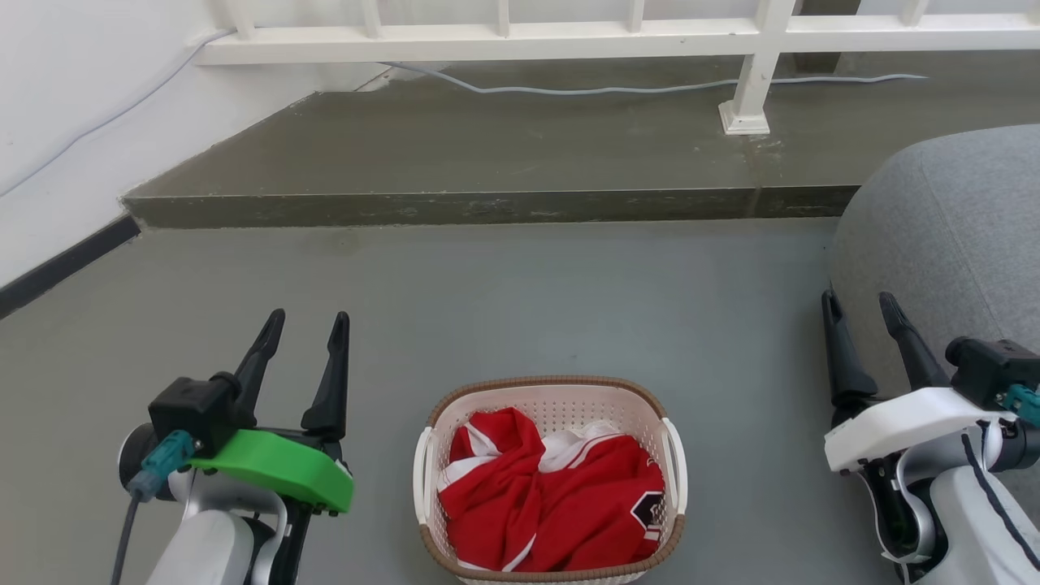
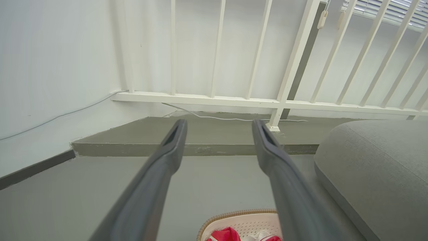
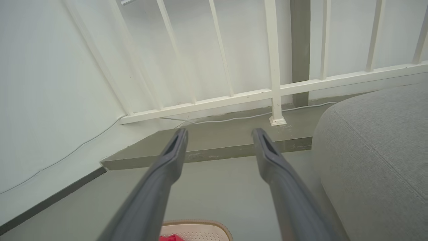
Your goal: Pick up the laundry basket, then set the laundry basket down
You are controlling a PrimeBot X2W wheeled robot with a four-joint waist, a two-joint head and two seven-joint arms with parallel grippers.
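Laundry basket (image 1: 561,411) on floor (image 1: 520,309), red-and-white garment (image 1: 552,504) inside. Left end effector (image 1: 309,317) and right end effector (image 1: 857,297) flank it, fingers apart, holding nothing.

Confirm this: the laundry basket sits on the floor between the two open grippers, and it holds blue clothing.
Wrong on the colour: the head view shows the clothing in the laundry basket is red and white, not blue. The basket does sit on the floor between the open left gripper and right gripper.
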